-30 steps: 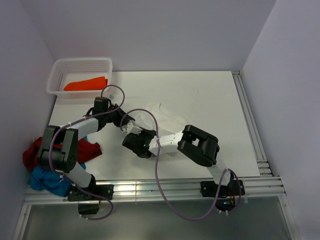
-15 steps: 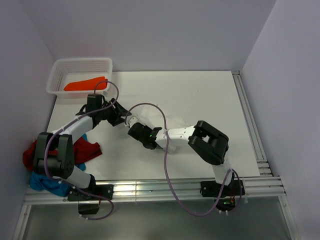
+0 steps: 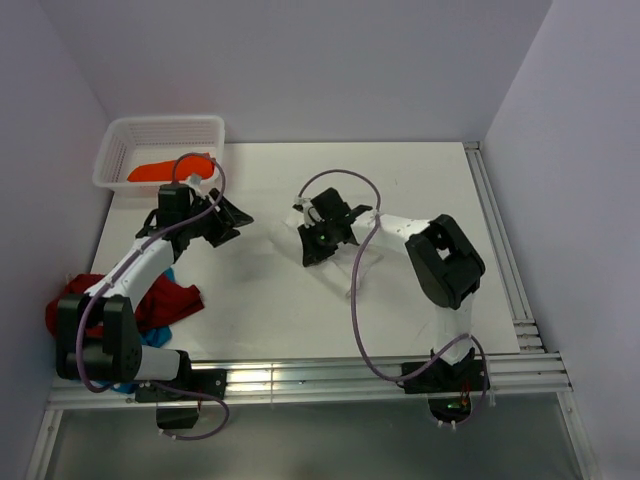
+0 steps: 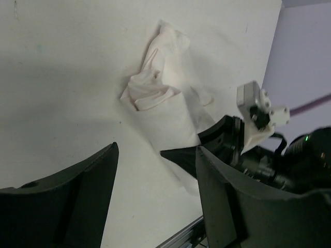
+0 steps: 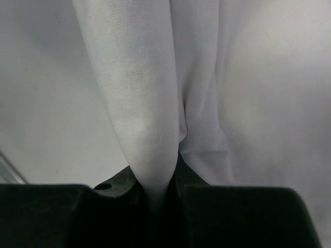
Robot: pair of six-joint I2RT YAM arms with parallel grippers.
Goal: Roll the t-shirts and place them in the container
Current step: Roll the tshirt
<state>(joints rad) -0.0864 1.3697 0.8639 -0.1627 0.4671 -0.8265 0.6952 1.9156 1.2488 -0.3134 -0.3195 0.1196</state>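
**Left lets go, right keeps the white tee**

The white t-shirt (image 4: 155, 101) lies mid-table as a loose, bunched roll, one end crumpled and flared, the right gripper (image 5: 155, 195) holding it near its middle. No chest print shows from here. In the right wrist view a fold of white cloth is pinched tight between the jaws, so the right is clenched on the tee.

Change over the last second: the left gripper (image 3: 230, 215) was down at the tee beside the right one, jaws together. Now its jaws stand spread with nothing between them, and it has pulled away left, towards the basket (image 3: 120, 135). It is well apart from the cloth. The right gripper has turned in place, keeping hold of the tee.

Reading: the left's share of this roll looks over, with the tee in one hand only. The roll is slack and could unwind if dragged.

Others: the orange t-shirt (image 3: 165, 170) is in the basket. The dark red t-shirt (image 3: 180, 300) and blue t-shirt (image 3: 152, 338) are heaped at the table's left edge, unrolled. Task far from done.
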